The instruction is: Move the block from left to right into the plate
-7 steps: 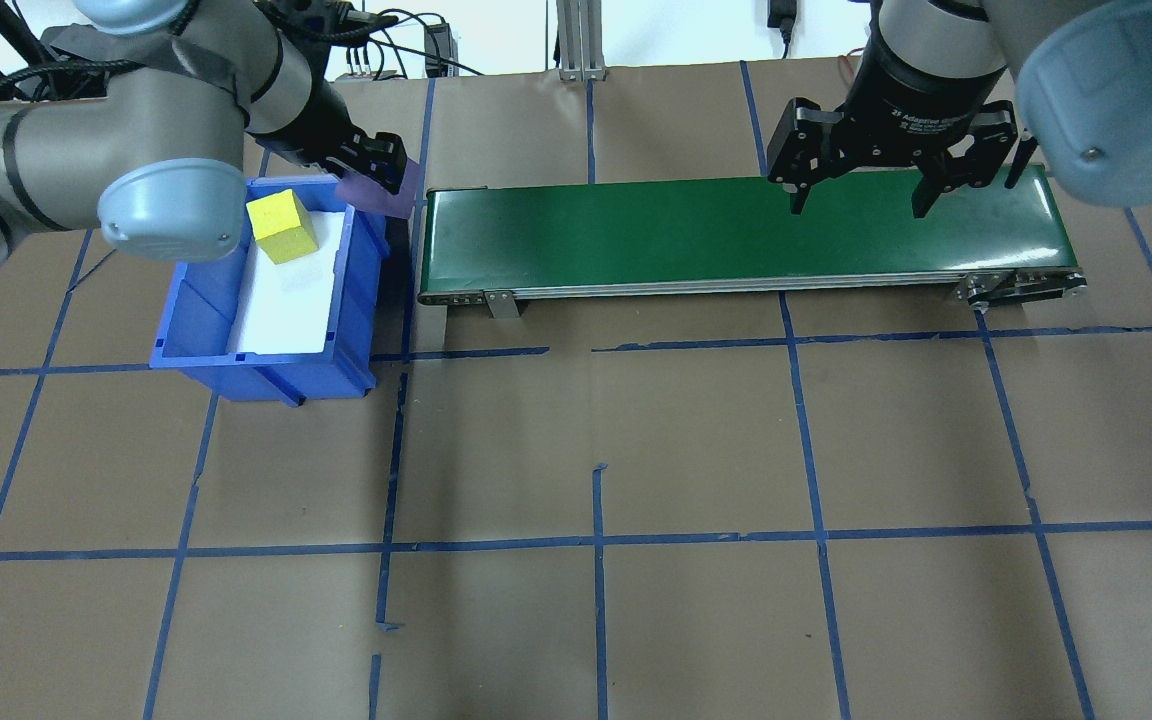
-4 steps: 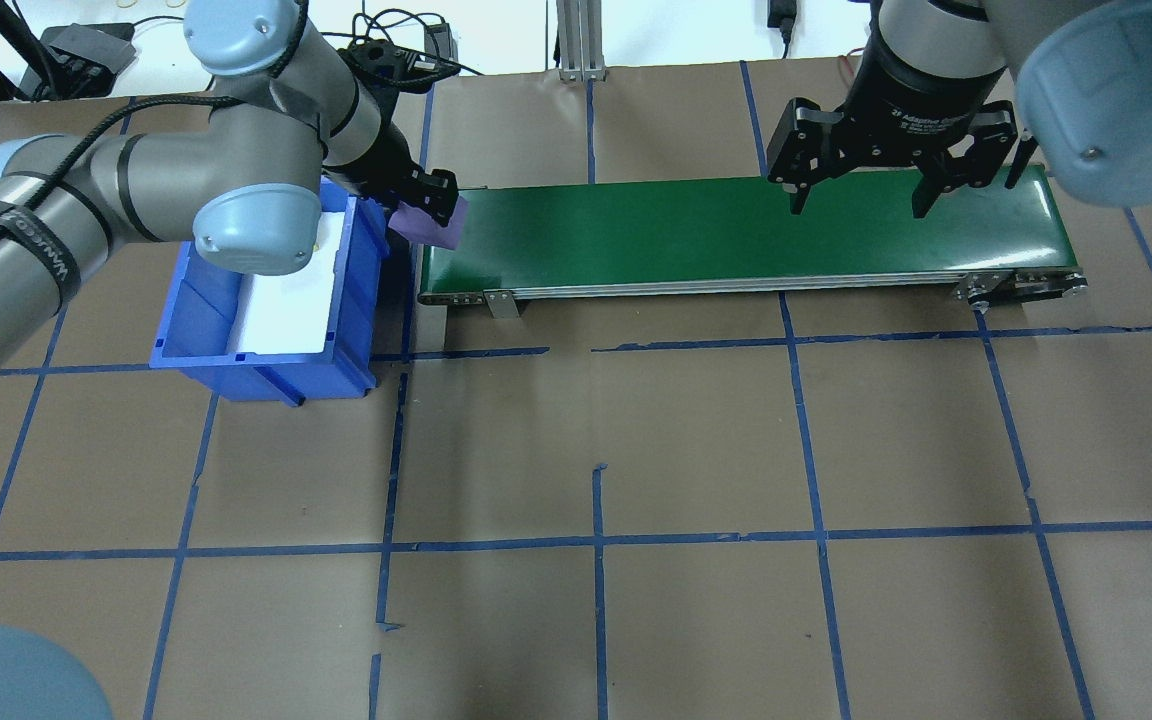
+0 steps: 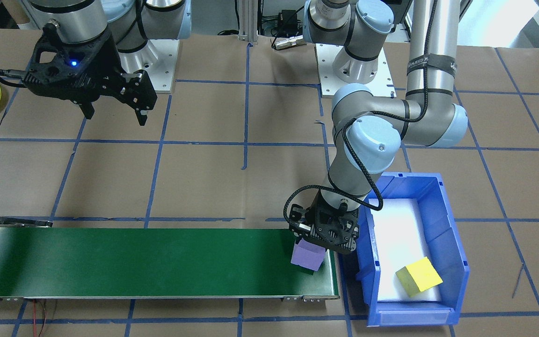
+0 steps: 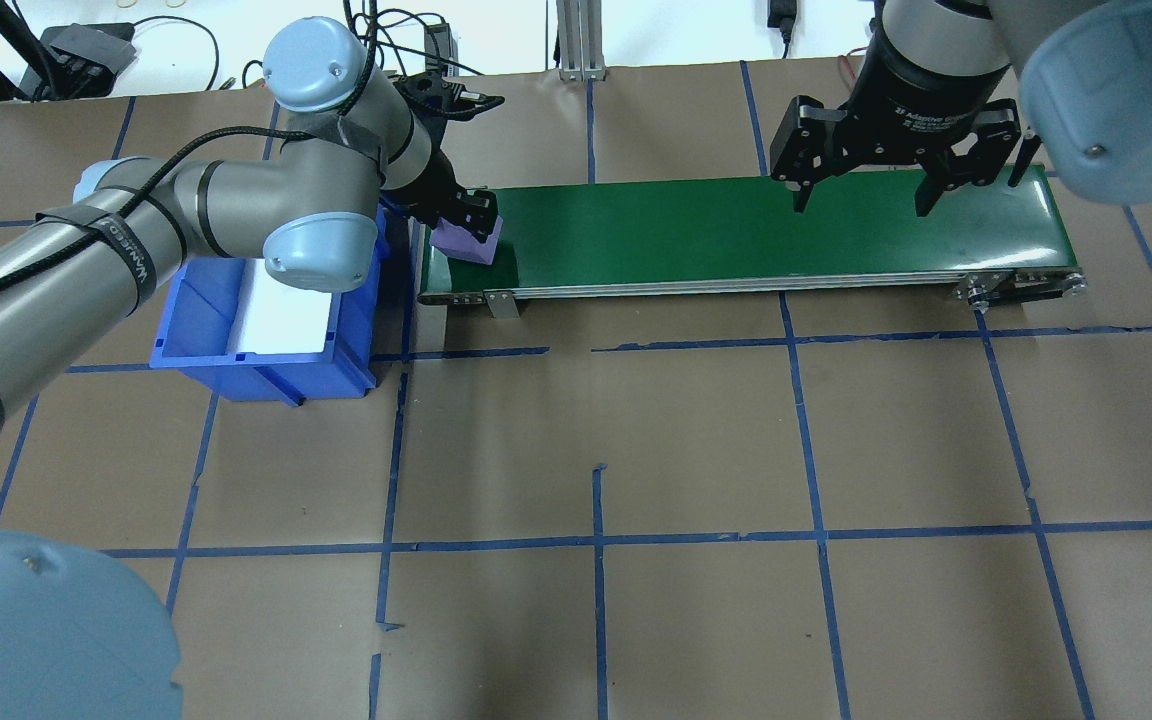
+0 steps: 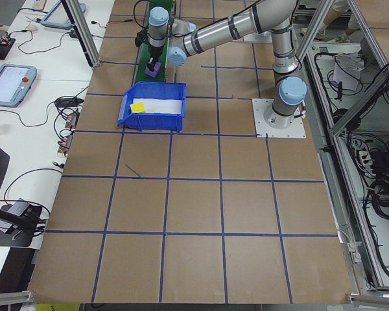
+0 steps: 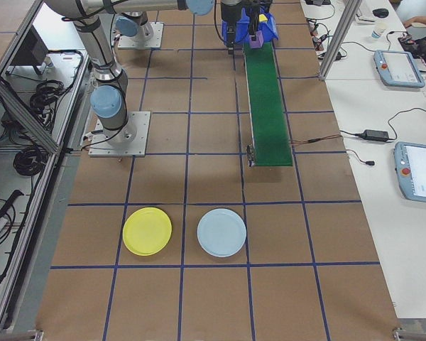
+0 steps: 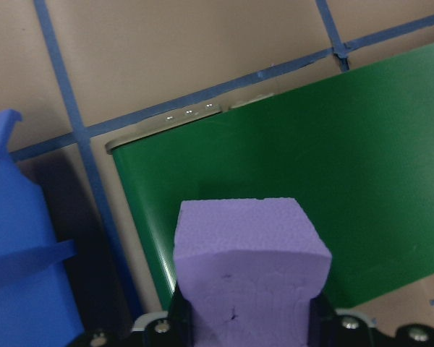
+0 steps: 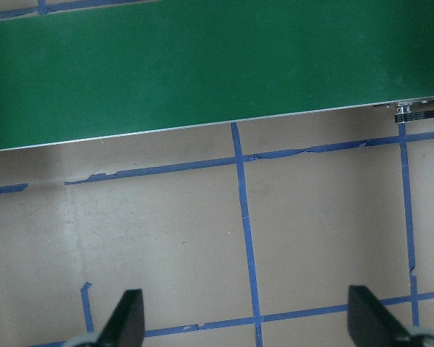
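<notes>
At the left of the overhead view sits the blue bin [image 4: 266,330], its white liner showing under the left arm; the front-facing view shows a yellow block [image 3: 419,276] lying in the bin on that liner, near the low front wall. Just to the right of the bin, the left gripper [image 4: 469,215] hangs over the near end of the green conveyor belt [image 4: 736,235], its fingers closed narrowly on the purple block [image 4: 468,243], one finger pressed against each side. The left wrist view shows the purple block [image 7: 249,271] clamped between the two black pads with the belt's end and its metal edge below it; whether the block's underside touches the belt cannot be told, though the front-facing view shows it low over the belt surface with a dark shadow directly beneath. Farther right, over the other end of the belt, the right gripper [image 4: 861,205] hangs with its fingers spread wide and nothing between them; the right wrist view shows both fingertips [image 8: 126,322] far apart above the brown paper and blue tape lines beside the belt. The yellow plate [image 6: 147,231] lies on the table well apart from the belt, just beside a pale blue plate [image 6: 221,232], and its surface is bare.
</notes>
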Robot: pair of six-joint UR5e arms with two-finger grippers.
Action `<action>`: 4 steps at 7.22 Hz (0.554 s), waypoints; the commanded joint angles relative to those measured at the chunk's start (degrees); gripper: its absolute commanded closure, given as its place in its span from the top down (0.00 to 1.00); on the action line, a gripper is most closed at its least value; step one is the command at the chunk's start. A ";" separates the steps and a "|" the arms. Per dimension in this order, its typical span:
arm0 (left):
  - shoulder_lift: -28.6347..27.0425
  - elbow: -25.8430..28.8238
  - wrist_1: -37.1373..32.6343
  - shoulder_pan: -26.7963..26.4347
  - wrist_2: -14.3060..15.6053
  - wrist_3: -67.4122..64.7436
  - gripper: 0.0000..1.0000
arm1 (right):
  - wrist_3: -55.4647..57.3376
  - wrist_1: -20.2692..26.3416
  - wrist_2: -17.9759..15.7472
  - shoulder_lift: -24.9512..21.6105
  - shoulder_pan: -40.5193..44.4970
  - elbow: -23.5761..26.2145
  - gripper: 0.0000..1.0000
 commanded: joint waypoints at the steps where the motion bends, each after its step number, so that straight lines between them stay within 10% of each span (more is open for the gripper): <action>1: 2.77 0.80 -0.56 -0.11 0.85 -1.58 1.00 | -0.34 0.00 -0.63 0.09 -0.27 -0.15 1.00; 4: 9.55 6.41 -8.38 5.31 6.88 -0.53 1.00 | -0.69 -0.44 -0.63 0.09 -0.88 -0.50 1.00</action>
